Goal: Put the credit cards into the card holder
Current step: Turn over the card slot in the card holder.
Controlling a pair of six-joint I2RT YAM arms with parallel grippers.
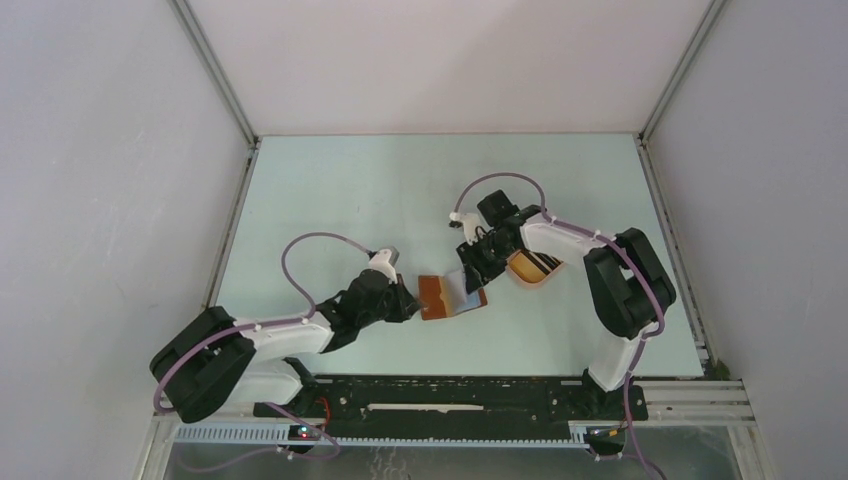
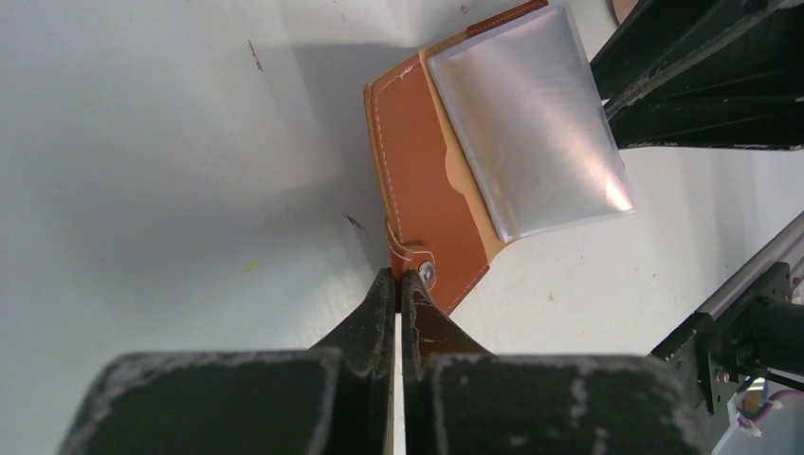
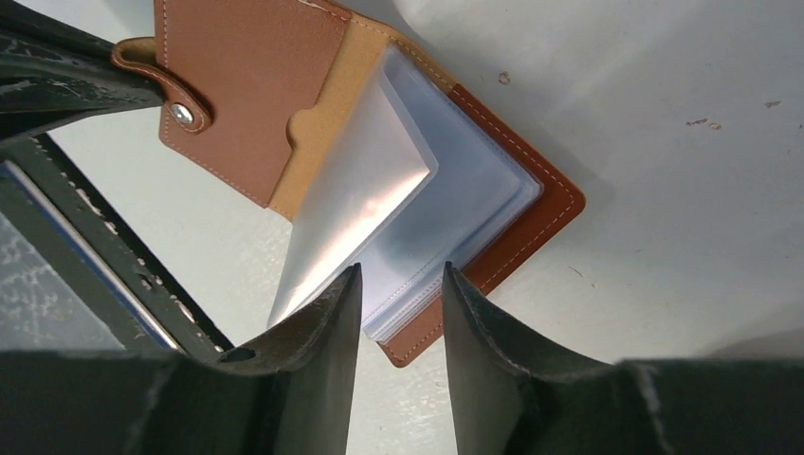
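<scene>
Currently your left gripper (image 2: 398, 277) is pressed together on the snap tab (image 2: 412, 261) of the card holder (image 2: 425, 171). The fingertips nip just the strap end, which anchors that corner.

Your right gripper (image 3: 401, 280) stands spread at the opposite side of the card holder. Its fingers straddle the free edge of the clear sleeves (image 3: 379, 190) without visibly squeezing them, and one leaf is lifted and curling.

The card holder lies open on the table (image 1: 350, 190), lining up, between the two grippers. Its long axis runs from the tab end at the left gripper across to the far cover at the right gripper. Which way the sleeve mouths face isn't clear.

Expect the card holder to be light and floppy. The leather will likely skid if unpinned, and the slick, limp film will buckle. Take a sleeve shallowly by its loose edge and keep the tab pinned.

The credit cards (image 1: 545, 262) sit in the tray (image 1: 522, 278), just beyond the right gripper from the card holder.
</scene>
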